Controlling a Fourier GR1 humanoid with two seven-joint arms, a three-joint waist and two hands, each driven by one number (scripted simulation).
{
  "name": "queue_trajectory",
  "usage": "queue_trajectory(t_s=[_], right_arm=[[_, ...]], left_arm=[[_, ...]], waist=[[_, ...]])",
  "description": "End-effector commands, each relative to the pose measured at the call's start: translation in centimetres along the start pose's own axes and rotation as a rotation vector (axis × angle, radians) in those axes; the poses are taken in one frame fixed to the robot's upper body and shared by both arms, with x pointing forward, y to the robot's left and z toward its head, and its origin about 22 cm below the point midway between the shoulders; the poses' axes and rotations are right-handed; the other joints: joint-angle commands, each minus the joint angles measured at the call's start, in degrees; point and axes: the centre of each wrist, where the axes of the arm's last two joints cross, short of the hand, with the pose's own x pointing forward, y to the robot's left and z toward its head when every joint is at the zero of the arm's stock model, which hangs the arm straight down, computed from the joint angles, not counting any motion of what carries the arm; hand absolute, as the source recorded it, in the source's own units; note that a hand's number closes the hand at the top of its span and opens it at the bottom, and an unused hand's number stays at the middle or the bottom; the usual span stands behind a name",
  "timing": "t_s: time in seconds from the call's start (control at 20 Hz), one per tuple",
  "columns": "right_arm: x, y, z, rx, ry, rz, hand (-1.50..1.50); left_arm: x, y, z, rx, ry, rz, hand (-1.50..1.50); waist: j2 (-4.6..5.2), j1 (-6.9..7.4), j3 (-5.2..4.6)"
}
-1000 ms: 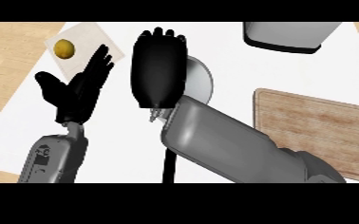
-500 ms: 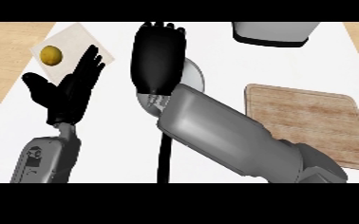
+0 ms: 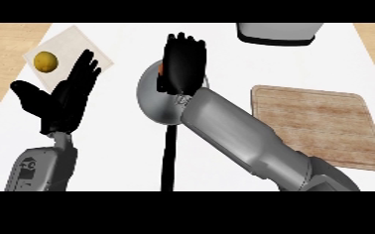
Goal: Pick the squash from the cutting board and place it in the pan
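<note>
Right hand has moved right across the pan vs 0.5 s ago; left hand has barely shifted, same spot at view's left. Right hand's fingers are curled downward over the pan's bowl, w/ a small orange patch showing at its left edge, prob. the squash, though mostly hidden, so can't confirm. Left hand: fingers straight and spread, holding nothing, resting. Cutting board sits bare at right, well apart from the pan. Yellow lemon lies on a pale mat near the left hand.

Risks, as I judge: release too near the rim and the squash rolls out onto the counter; forearm brushing the pan's black handle on withdrawal could swing the pan.
</note>
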Motion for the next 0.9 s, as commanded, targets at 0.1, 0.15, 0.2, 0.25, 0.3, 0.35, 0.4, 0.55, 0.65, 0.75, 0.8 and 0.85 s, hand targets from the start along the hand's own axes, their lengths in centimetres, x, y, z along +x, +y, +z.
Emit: queue_trajectory(t_s=[0.1,0.15,0.2,0.25,0.3,0.35,0.4,0.55,0.65,0.75,0.8,0.85], right_arm=[[-3.0,4.5,-0.6,0.023,0.091,-0.082,1.5],[-2.7,4.8,-0.1,0.017,0.084,-0.083,1.5],[-3.7,5.4,-1.0,0.023,0.121,-0.072,1.5],[-3.7,5.5,-1.2,0.056,0.136,-0.038,1.5],[-4.8,7.1,0.1,0.1,0.166,-0.009,1.5],[-5.2,6.4,-1.3,0.118,0.225,-0.094,1.5],[-6.7,8.1,0.1,0.112,0.322,-0.134,1.5],[-6.7,8.1,0.1,0.203,0.378,-0.163,-1.5],[-6.9,8.0,-0.7,0.208,0.35,-0.201,-1.5],[-8.3,9.4,0.1,0.217,0.332,-0.233,-1.5],[-7.4,8.2,-1.0,0.204,0.297,-0.267,-1.5],[-8.6,10.2,1.4,0.18,0.307,-0.271,-1.5]], left_arm=[[0.5,-0.4,0.0,0.016,-0.015,-0.011,0.0],[1.3,-0.5,0.0,-0.012,-0.006,0.014,0.0],[0.0,0.8,0.4,0.004,0.006,0.005,0.0],[-1.2,0.2,0.6,-0.011,0.002,0.008,0.0],[-0.3,0.7,1.0,-0.032,0.011,-0.014,0.0],[0.0,-0.2,-0.1,-0.008,-0.007,0.009,0.0],[0.5,-0.6,0.3,-0.01,-0.011,-0.013,0.0],[0.6,-0.6,0.2,-0.03,-0.006,0.004,0.0],[-0.5,-0.3,0.1,-0.022,0.001,0.005,0.0],[-0.9,0.5,0.2,-0.009,-0.014,0.007,0.0],[0.2,-1.0,-0.6,0.003,-0.009,0.016,0.0],[1.2,0.6,-1.6,0.0,-0.002,-0.002,0.0]], waist=[[0.23,-0.06,0.04],[0.1,0.3,0.04],[0.34,0.59,0.02],[0.39,0.68,-0.01],[0.37,1.4,0.02],[0.45,-0.14,0.05],[0.71,1.05,0.13],[0.5,1.26,0.1],[0.69,1.17,0.09],[0.69,0.65,0.09],[0.36,-0.42,0.11],[0.56,0.17,0.11]])
